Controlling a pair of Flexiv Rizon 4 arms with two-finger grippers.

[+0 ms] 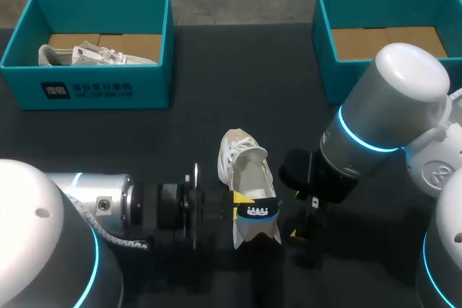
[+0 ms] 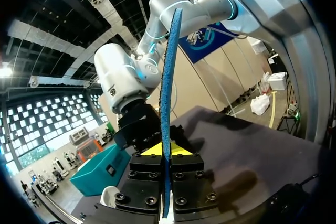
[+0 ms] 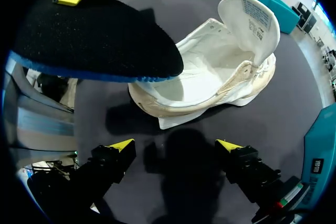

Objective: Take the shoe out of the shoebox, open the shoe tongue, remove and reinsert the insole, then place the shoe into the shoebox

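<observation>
While our left tool (image 2: 168,150) clamps the insole (image 2: 169,93) over the shoe (image 3: 210,82), its tongue (image 3: 252,19) folded back seemingly for reinsertion, our right tool (image 3: 175,145) hangs wide open beside it.

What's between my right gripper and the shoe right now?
Right wrist view: only bare table between the right gripper and the shoe; the insole hangs over its heel, off to one side.

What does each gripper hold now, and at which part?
The left gripper is shut on the insole, pinching its two faces near one end. The right gripper is open and holds nothing.
</observation>
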